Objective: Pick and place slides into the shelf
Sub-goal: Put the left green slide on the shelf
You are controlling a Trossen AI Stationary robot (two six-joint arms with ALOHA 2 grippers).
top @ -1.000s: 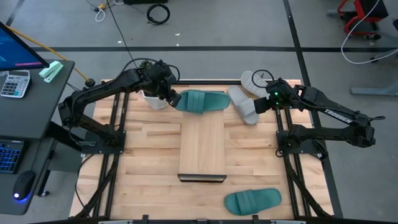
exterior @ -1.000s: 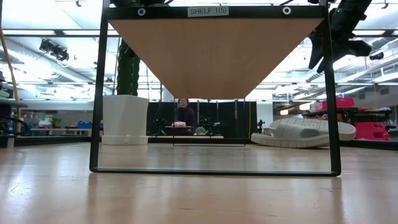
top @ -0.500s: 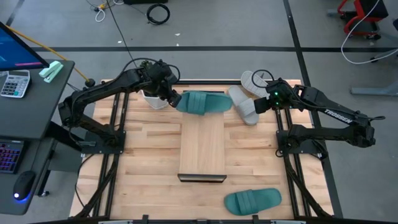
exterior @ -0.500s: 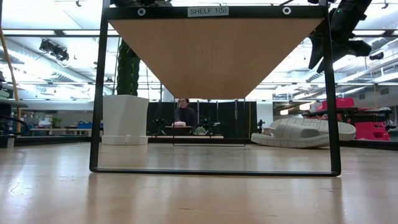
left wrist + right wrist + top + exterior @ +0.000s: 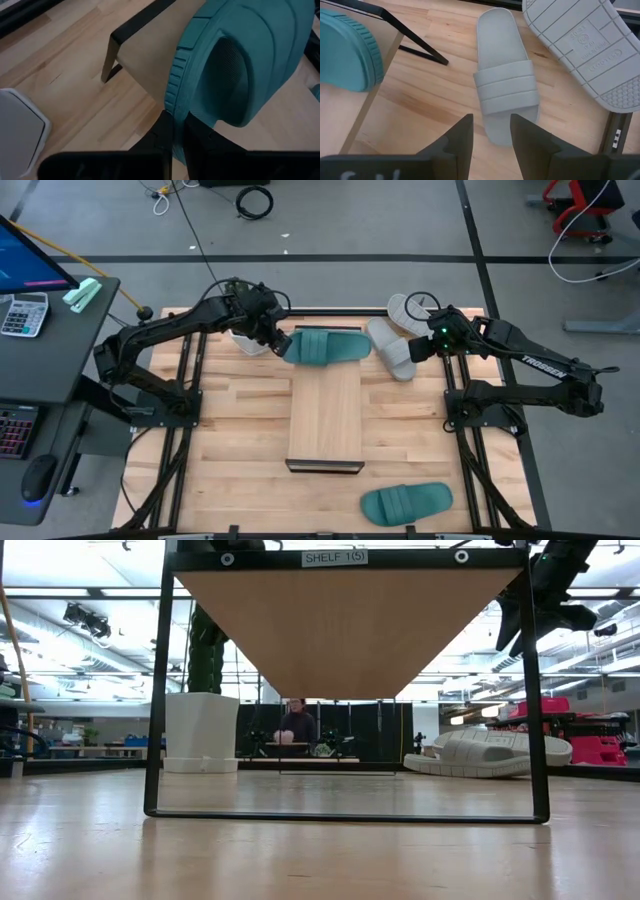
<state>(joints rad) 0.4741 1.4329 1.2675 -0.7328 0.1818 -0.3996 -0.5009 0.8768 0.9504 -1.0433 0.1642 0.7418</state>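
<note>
Plank tabletop (image 5: 240,440) is recorded as the work surface, framed in black, with an open workshop floor beyond it. Left gripper (image 5: 174,131) is seen clenched on the rim of a teal slide (image 5: 235,65), whose ribbed edge is pinched between the two dark fingers; in the high view this teal slide (image 5: 325,345) is held at the far end of the shelf (image 5: 325,415), partly over its end edge. Just beside the left gripper (image 5: 277,338), on the side away from the shelf, a white pot (image 5: 245,340) is noted, shown in the low view as a white pot (image 5: 201,732) bearing a green cactus (image 5: 206,650). Right gripper (image 5: 490,131) is seen released, its fingers spread directly above the strap end of an upright grey slide (image 5: 506,80), without contact being discernible. Beyond that, a second grey slide (image 5: 577,45) is listed sole-up, just beside the first and at the table's far edge. Well apart from both grippers, a second teal slide (image 5: 407,503) is entered lying flat past the near end of the shelf. Right gripper (image 5: 425,345) is placed beside the shelf's far end.
</note>
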